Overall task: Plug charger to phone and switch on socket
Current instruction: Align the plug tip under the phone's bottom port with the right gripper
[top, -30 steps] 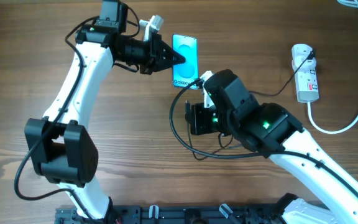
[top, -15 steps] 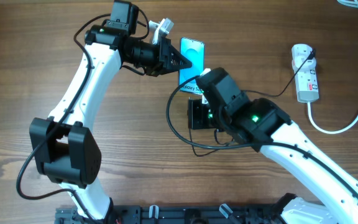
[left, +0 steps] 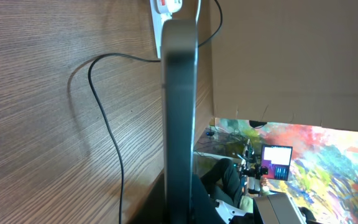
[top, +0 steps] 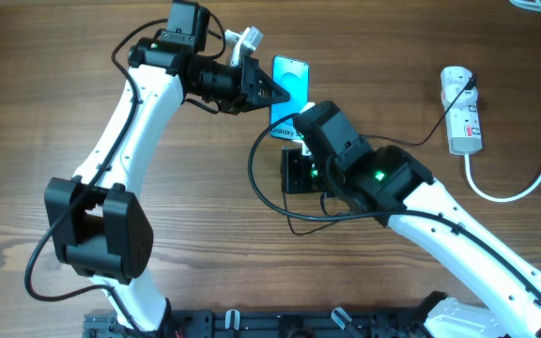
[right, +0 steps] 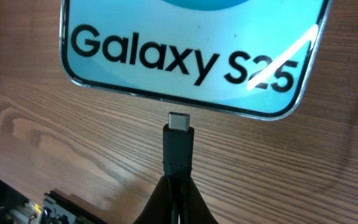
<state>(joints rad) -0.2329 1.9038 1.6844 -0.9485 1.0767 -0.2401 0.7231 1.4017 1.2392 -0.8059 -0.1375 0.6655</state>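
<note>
The phone [top: 290,83] has a turquoise screen and is held off the table, with my left gripper [top: 272,95] shut on its left edge. The left wrist view shows the phone [left: 179,106] edge-on, running up from that gripper [left: 182,208]. In the right wrist view, my right gripper [right: 179,182] is shut on the charger [right: 179,146]. Its connector tip points at the short "Galaxy S25" edge of the phone [right: 191,56], a small gap below it. The right gripper's fingers show just left of its wrist in the overhead view. The white socket [top: 463,117] lies at the far right.
A black plug [top: 464,83] sits in the socket, and the charger's black cable [top: 263,192] loops across the table below the right wrist. The socket's white lead [top: 501,195] curves off to the right. A black rail [top: 289,324] runs along the front edge.
My left gripper has carried the phone slightly right and tilted it. My right gripper has moved slightly lower, bringing the connector tip close to the phone's short edge.
</note>
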